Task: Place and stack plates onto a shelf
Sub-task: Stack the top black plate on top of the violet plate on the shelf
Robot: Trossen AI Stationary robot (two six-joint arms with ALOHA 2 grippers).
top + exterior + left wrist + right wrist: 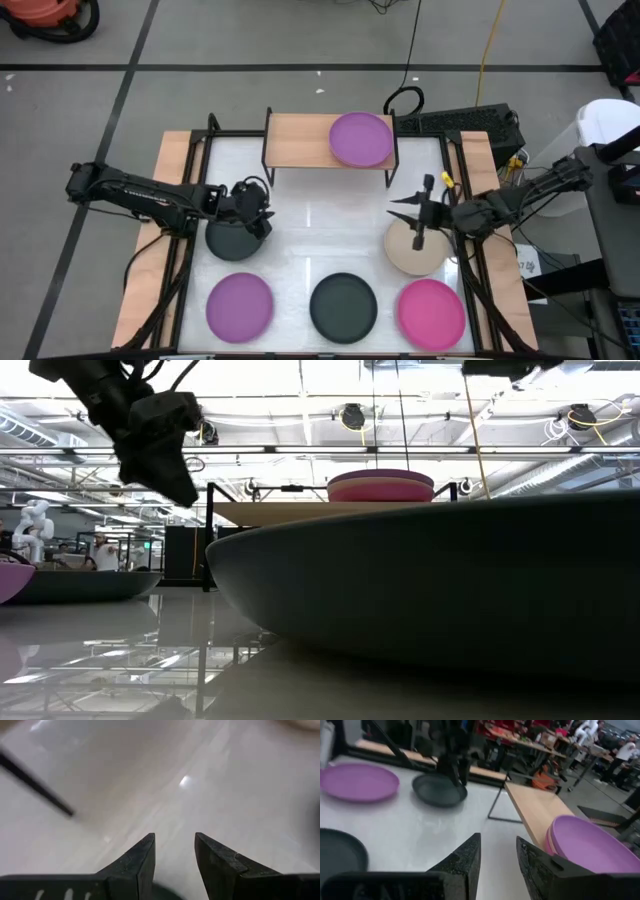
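Note:
The shelf point(330, 141) stands at the table's far side. On its right half lies a stack point(380, 485) with a purple plate point(360, 139) on top and a pinkish one beneath. On the table rest a dark grey plate point(236, 240), a beige plate point(415, 252), and near the front edge a purple plate point(240, 305), a second dark grey plate point(343, 305) and a magenta plate point(431, 312). My left gripper point(262, 206) hovers open over the far rim of the left dark grey plate. My right gripper point(400, 210) hangs open above the beige plate's far rim, pointing left.
Black frame rails and wooden side boards point(170, 200) run along the table's left and right edges. The shelf's left half point(297, 140) is bare wood. Bare white tabletop point(330, 225) lies between the two grippers. Cables and a dark box point(470, 125) sit beyond the table's far right corner.

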